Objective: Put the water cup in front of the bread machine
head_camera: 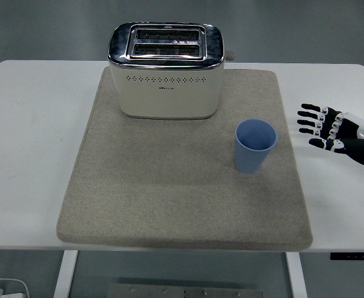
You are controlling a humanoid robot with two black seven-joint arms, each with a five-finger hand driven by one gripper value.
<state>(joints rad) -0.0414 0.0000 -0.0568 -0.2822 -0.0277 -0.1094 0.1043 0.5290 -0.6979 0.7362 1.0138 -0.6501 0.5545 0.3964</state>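
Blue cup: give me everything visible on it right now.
The light blue plastic-looking cup is a plain tapered tumbler, wider at the rim than the base, with no handle or print visible. It stands upright, mouth up, and looks empty. It sits on the right part of the grey felt-like mat, in front and to the right of the cream and chrome toaster, apart from it. Nothing grips it; the right hand is off to its right, fingers spread.

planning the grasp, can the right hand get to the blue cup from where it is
Probably yes: the right hand, fingers spread, sits level with the blue cup, with only bare mat and table between them.
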